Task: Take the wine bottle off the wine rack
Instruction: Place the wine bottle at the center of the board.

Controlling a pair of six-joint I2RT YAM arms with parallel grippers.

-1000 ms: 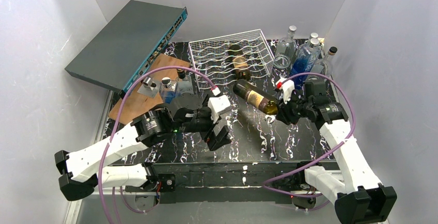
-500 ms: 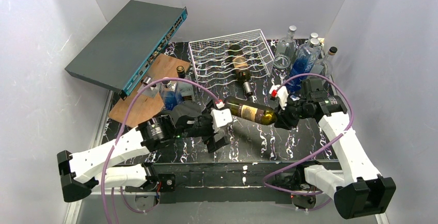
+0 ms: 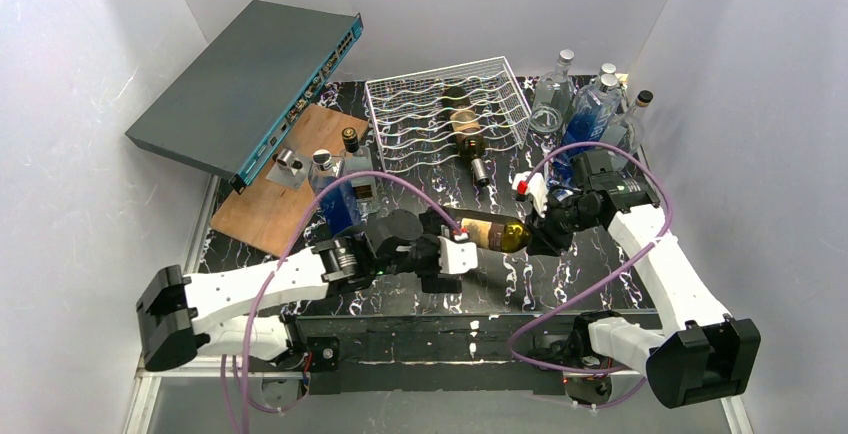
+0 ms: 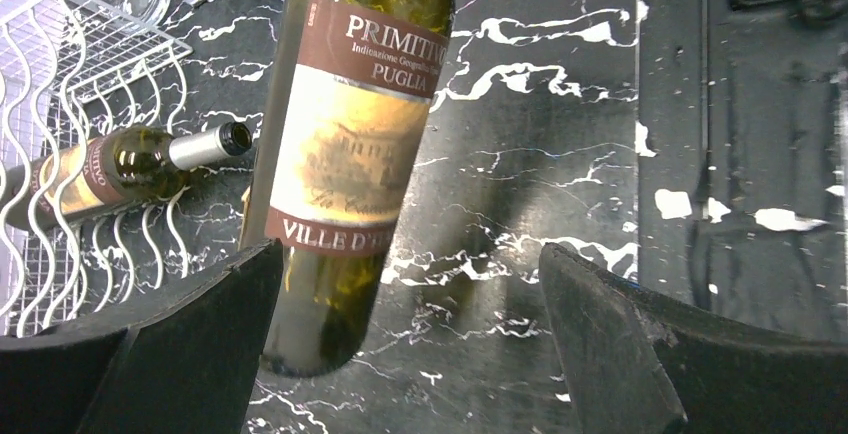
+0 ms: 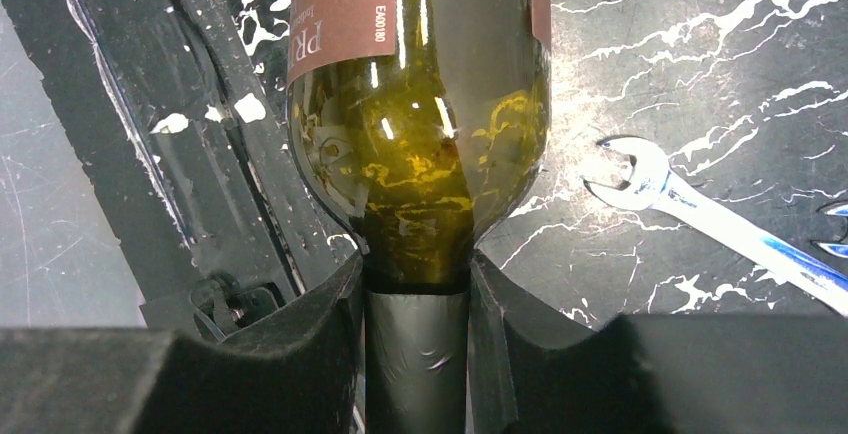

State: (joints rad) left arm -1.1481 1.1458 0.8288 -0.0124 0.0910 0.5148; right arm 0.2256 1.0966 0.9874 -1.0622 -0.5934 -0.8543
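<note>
Top and wrist views. The right gripper (image 3: 545,234) (image 5: 415,294) is pinched on the dark-capped neck of the green glass wine bottle with a brown-and-cream label (image 3: 492,231) (image 5: 420,154), which I see lying roughly level above the black white-veined tabletop (image 3: 560,279). It is clear of the white wire wine rack (image 3: 400,124) (image 4: 60,74) and well in front of it. The left gripper (image 3: 455,254) (image 4: 410,294) has its black fingers (image 4: 200,334) spread wide, with the bottle's base end (image 4: 340,204) between them. The base sits just beside one finger, and I cannot tell whether they touch. A second bottle of the same kind (image 3: 463,119) (image 4: 110,164) rests in a cradle of the rack. A silver open-ended spanner (image 5: 690,204) lies on the tabletop.
</note>
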